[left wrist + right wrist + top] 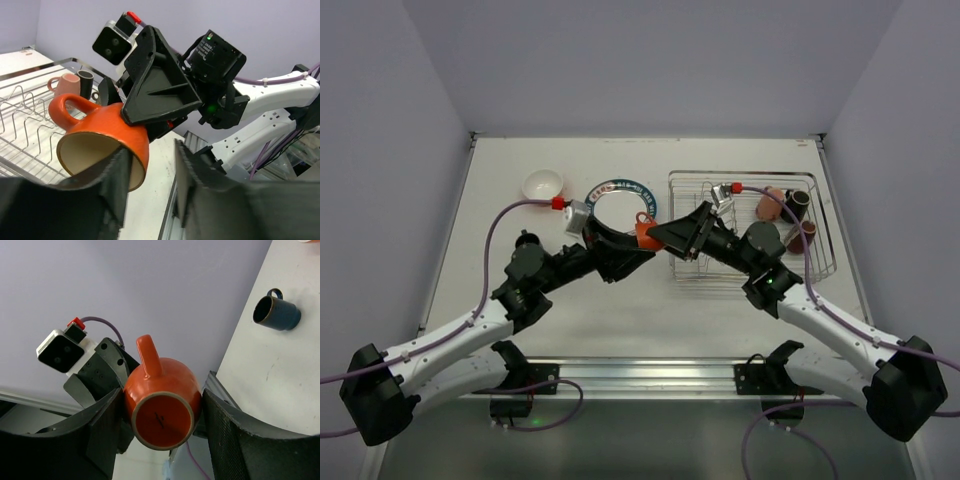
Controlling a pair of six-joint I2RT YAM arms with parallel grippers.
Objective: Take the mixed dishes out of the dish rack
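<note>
An orange mug (646, 236) hangs in mid-air between both arms, left of the dish rack (820, 250). My right gripper (162, 410) is shut on its round body (162, 405), base toward the camera, handle up. My left gripper (150, 165) stands partly open at the mug's mouth (107, 130): one finger (112, 175) lies across the cream inside, the other finger (187, 170) stands clear of the rim. In the rack's (30, 135) far right corner lie a pink mug (770, 203), a dark mug (799, 204) and a brown mug (807, 233).
A blue-rimmed plate (617, 205) and a small bowl with a white inside (542, 184) rest on the table behind the left arm. A dark blue mug (276, 312) stands upright on the table. Grey walls enclose the table on three sides.
</note>
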